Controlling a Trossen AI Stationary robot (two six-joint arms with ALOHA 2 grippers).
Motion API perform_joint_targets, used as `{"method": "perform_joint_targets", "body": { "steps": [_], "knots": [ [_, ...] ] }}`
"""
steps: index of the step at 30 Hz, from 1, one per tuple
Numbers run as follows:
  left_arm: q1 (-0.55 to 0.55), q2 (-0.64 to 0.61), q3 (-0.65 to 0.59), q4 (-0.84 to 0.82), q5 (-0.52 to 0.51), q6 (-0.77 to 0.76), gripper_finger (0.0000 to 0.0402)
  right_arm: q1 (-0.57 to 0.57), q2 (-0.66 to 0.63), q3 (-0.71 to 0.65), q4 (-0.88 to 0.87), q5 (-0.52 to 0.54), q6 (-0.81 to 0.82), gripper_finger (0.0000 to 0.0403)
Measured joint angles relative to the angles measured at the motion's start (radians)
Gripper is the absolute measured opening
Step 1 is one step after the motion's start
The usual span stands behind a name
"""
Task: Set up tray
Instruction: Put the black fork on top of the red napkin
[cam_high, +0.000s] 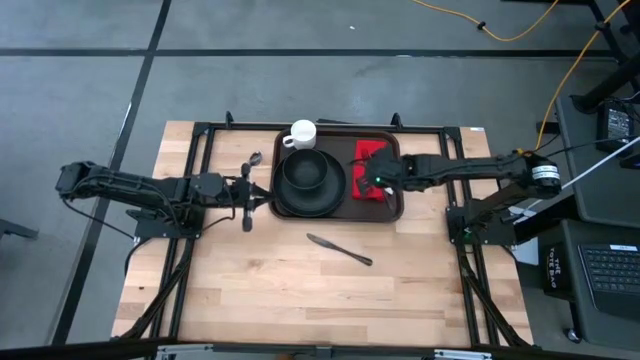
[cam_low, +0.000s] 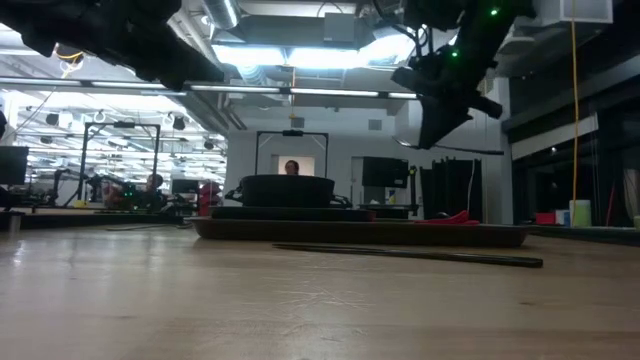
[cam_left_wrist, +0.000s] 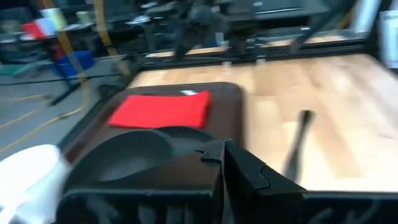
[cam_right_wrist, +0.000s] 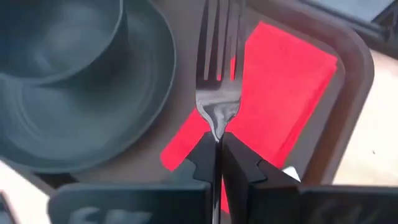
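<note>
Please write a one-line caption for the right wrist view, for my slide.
Right gripper holds a fork above the red napkin on the tray.

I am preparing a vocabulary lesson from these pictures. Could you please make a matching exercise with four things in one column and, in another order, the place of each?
Things:
1. fork
2. knife
3. white mug
4. black bowl

Places:
A. on the bare wooden table, outside the tray
B. on the black plate
C. in the right gripper, above the red napkin
D. at the tray's far edge

Pairs: 1-C, 2-A, 3-D, 4-B
</note>
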Motion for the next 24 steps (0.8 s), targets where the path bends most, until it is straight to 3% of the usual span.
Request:
{"method": "perform_joint_targets", "body": {
  "steps": [8,16,19,24],
  "knots": [
    [0.067,0.0,0.0,-0.053,-0.123,0.016,0.0002,-0.078,0.0,0.0,0.064,0.0,-0.022,0.0017],
    [0.137,0.0,0.0,-0.052,-0.136,0.096,0.0001,-0.137,0.003,0.001,0.13,-0.018,0.004,0.0017],
    [0.157,0.0,0.0,-0.052,-0.123,0.108,0.0002,-0.161,0.015,0.002,0.144,-0.039,0.004,0.0017],
    [0.197,0.0,0.0,-0.052,0.004,0.14,0.0003,-0.214,0.082,0.002,0.157,-0.098,0.01,0.0017]
  ]
}}
